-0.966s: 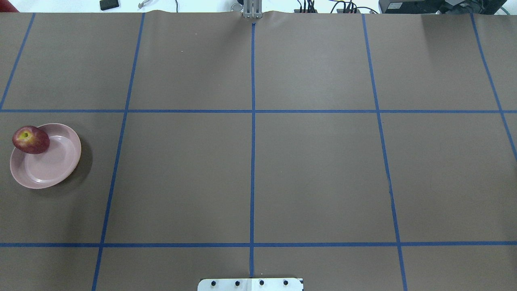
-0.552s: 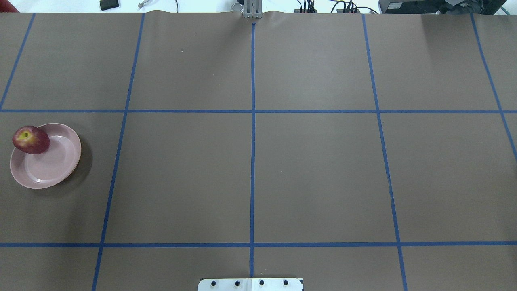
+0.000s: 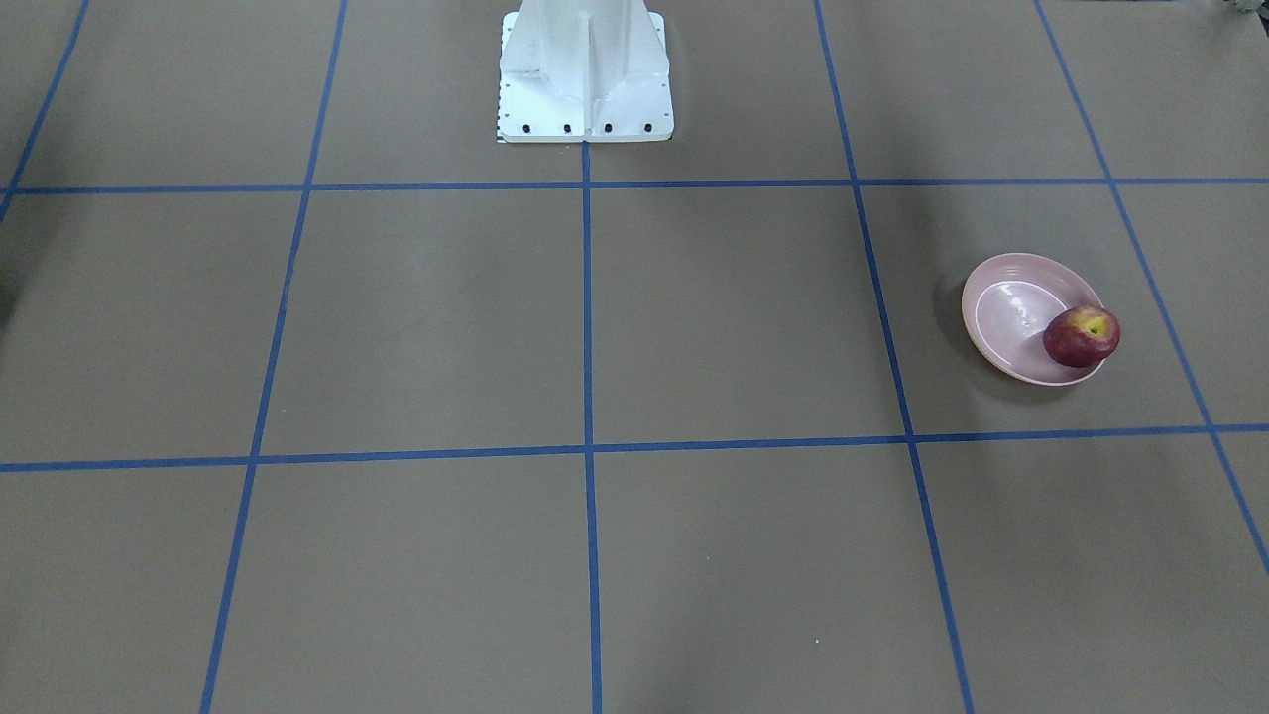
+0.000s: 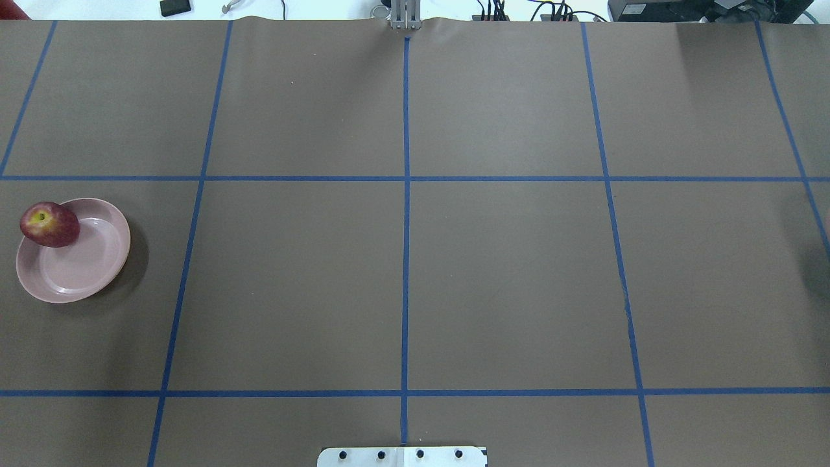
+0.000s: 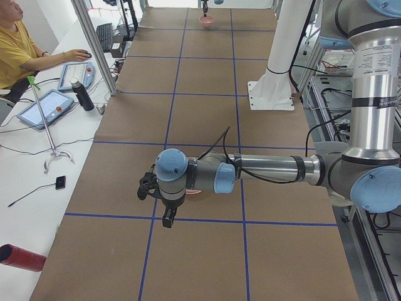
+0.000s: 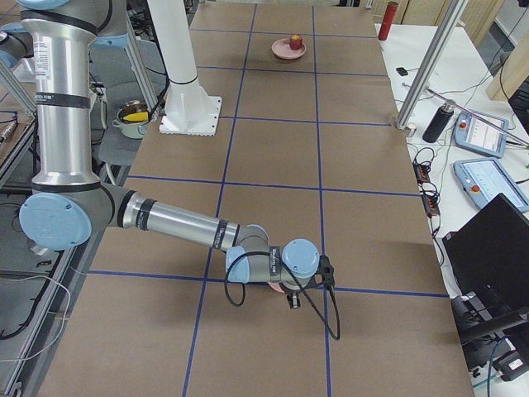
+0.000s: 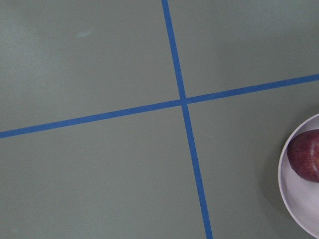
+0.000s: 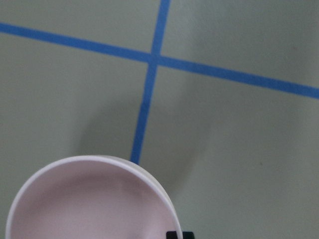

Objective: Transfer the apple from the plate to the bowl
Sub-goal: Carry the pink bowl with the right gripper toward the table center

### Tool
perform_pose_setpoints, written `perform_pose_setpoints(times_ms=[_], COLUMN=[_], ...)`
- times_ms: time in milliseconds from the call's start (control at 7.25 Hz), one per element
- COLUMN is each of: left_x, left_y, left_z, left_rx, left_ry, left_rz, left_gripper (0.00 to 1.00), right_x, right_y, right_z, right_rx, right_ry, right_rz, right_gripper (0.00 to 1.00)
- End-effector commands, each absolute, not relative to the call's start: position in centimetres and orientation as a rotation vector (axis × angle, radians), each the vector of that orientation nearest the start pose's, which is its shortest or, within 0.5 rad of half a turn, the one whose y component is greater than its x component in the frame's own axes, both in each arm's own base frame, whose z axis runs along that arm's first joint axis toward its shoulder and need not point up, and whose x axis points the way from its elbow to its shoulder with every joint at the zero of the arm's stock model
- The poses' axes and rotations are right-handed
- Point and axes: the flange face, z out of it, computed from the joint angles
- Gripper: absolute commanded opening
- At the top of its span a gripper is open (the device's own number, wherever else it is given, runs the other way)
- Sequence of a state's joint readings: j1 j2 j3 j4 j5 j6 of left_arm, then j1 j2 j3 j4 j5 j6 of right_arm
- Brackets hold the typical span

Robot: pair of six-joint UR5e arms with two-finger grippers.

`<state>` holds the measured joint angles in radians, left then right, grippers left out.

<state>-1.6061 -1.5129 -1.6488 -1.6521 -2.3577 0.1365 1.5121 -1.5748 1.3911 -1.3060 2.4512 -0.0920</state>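
Observation:
The dark-red apple [image 4: 49, 224] lies on the far left rim of the pale-pink plate [image 4: 84, 266] at the table's left side. Both also show in the front view, the apple [image 3: 1081, 336] on the plate [image 3: 1001, 307], and at the right edge of the left wrist view [image 7: 306, 154]. My left gripper [image 5: 167, 217] hangs high above the table beside the plate; I cannot tell whether it is open or shut. My right gripper [image 6: 293, 299] is right at the small pink bowl [image 8: 84, 209], which also shows in the right side view [image 6: 271, 287]. It is nearly shut and grips the bowl.
Brown table cover with a blue tape grid. The robot's white base [image 3: 585, 79] stands at mid table edge. An operator [image 5: 19, 50] sits with pendants and a bottle [image 5: 82, 95] on the side bench. The bowl lies outside the overhead and front views.
The apple and plate have not moved. A faint shadow has appeared at the right edge of the overhead view.

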Motion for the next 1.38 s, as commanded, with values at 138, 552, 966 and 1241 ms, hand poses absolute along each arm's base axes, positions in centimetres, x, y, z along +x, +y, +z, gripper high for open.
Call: perform_pose_setpoints(times_ms=[138,552,966,1241], left_x=[-7.9,-7.9,-7.5,-7.5], left_y=[-47.1,-47.1,-47.1,-47.1], left_z=[64.0,64.0,64.0,64.0], left_rx=[0.162,0.160,0.155,0.155], left_ry=[0.776,0.776,0.777,0.777], left_rz=[0.135,0.136,0.141,0.141], left_gripper=[0.98,0.98,0.98,0.98], right_x=[-5.2,-22.7,-41.4,-50.5], right_y=[-55.1,-56.8,-50.6,-45.3], right_z=[55.1,38.2,26.7,21.8], right_rx=[0.081,-0.009,-0.064,-0.090], right_ry=[-1.011,-1.023,-1.013,-1.014], right_rz=[-0.054,0.098,0.228,0.313], right_gripper=[0.00,0.00,0.00,0.00])
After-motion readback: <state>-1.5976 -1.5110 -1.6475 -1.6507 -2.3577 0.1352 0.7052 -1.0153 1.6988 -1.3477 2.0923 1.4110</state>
